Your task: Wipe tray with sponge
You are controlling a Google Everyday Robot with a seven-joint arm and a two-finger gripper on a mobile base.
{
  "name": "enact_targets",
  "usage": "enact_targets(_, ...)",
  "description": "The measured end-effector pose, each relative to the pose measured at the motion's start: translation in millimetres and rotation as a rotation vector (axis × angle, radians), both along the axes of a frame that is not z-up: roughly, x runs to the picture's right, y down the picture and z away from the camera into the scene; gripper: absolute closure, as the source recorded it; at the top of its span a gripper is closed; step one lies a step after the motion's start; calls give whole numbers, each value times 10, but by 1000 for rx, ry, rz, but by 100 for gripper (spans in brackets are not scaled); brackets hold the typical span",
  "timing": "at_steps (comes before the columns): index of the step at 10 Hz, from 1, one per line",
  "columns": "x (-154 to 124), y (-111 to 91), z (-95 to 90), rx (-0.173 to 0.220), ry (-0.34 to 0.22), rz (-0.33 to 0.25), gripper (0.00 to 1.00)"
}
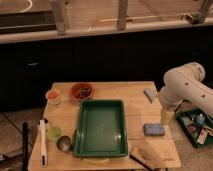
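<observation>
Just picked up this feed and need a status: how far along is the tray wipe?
Done: nothing that shows. The blue sponge lies on the table to the right of the green tray, not in it. In hand: the gripper hangs at the table's right edge, well above the sponge's level and apart from it. Left: grasp the sponge, carry it into the tray, and wipe.

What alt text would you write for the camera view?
A green tray lies empty in the middle of a wooden table, a blue sponge beside it on the right. The robot arm bends down over the table's right edge, its gripper well above the sponge's level. A red bowl and cups stand near its left side.
</observation>
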State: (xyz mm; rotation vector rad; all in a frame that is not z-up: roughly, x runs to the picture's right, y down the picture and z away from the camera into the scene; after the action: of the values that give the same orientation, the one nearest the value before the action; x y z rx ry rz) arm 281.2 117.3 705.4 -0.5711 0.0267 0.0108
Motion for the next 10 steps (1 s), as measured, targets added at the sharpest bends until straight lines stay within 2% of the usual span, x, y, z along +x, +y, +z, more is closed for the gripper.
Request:
enact_targets(1,-19,69,105,-2,-10,-10,20)
enact_targets(4,-20,104,177,-2,-24,-32,20)
enact_targets(6,-48,152,290,-7,-40,-50,20)
enact_targets(8,-37,309,435,-20,-52,-62,20)
enact_targets(10,-36,371,511,-28,-63,-72,20)
